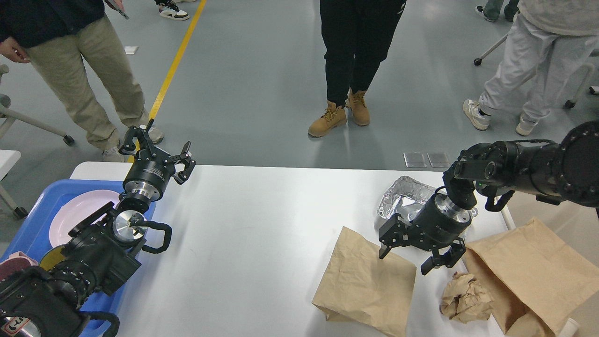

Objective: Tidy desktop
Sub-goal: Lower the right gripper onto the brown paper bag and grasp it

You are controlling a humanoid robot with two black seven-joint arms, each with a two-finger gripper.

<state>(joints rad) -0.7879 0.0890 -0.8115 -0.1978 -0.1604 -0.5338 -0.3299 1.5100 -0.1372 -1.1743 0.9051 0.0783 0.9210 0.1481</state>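
Hovering our right gripper [405, 262] with jaws spread wide and empty, just above the crumpled paper ball [465, 298], which lies slightly right of and nearer than it on the desktop [262, 224], between the flat paper bag [367, 281] and the open bag [538, 271]. The foil tray [405, 199] sits beyond. Our left gripper [161, 150], open and empty, is far off over the blue tray [32, 224]; we judge the right arm is nearer.

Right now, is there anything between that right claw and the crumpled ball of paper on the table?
Nothing visible. The right gripper hangs open, pointing down, just above and left of the crumpled paper. A flat brown bag lies to the left and another bag to the right, both beside the path on the desktop.
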